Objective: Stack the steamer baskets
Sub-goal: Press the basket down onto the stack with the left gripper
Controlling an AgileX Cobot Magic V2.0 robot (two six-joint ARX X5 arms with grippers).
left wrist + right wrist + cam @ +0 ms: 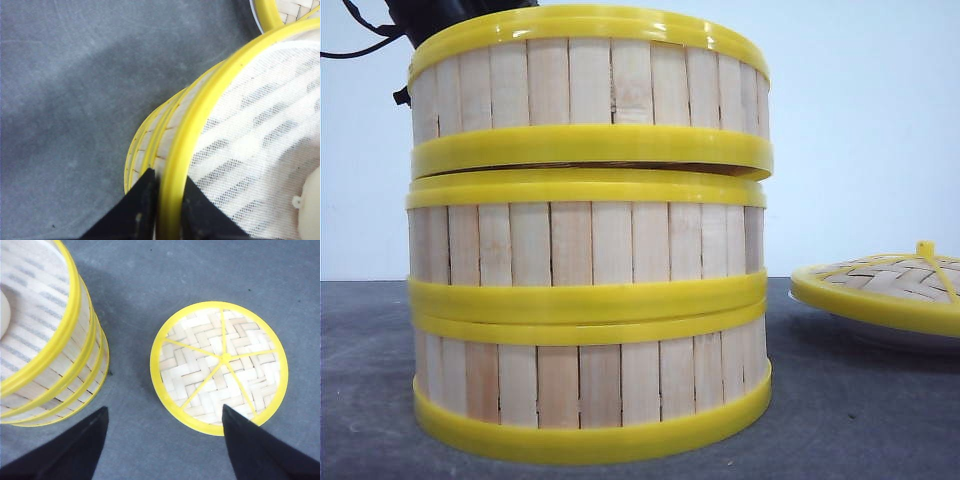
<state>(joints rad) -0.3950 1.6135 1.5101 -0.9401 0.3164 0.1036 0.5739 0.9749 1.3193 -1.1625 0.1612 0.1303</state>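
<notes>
Top basket (588, 92): you have it on the two-basket stack (588, 318), slightly tilted, a thin gap on its right side.
Left gripper (167, 197): clamped on the top basket's rim.
Right gripper (165, 440): wide apart, holding nothing, above the lid (219, 367) beside the stack.
Left to do: seat it flat, let go.

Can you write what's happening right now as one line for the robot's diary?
left gripper: shut on top basket rim | top basket: on stack, slightly tilted | right gripper: open, empty, above lid | stack: three baskets
</notes>
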